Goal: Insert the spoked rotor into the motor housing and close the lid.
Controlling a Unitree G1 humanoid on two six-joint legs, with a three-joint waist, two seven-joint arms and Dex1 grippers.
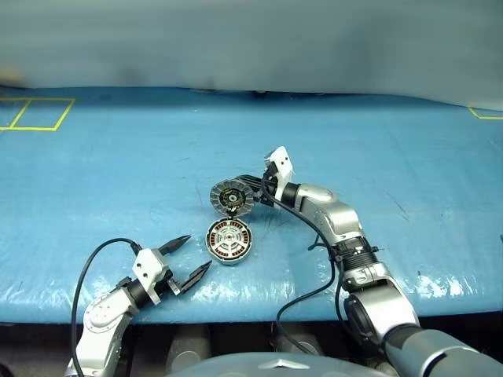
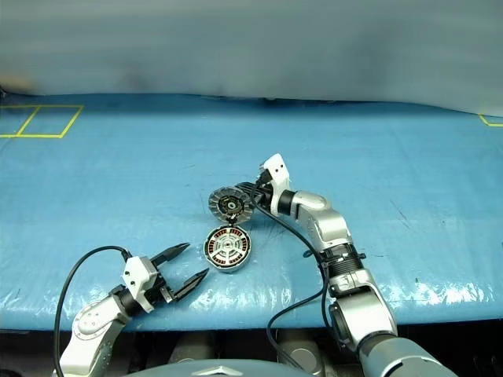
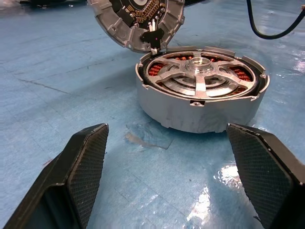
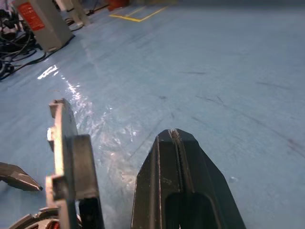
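Both claws work over the blue table (image 1: 377,149): the right claw (image 1: 253,187) has its fingers pressed together on nothing, tips just behind the raised lid (image 1: 231,198), while the left claw (image 1: 189,256) stands wide open and empty, near the housing (image 1: 229,241) on its left. That housing sits flat on the table with the rotor (image 3: 200,78) seated inside over copper windings. At its far edge the lid stands tilted up on its hinge.

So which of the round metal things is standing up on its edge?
The lid, tilted up behind the motor housing. The housing lies flat on the blue table, with the spoked rotor flat inside it.
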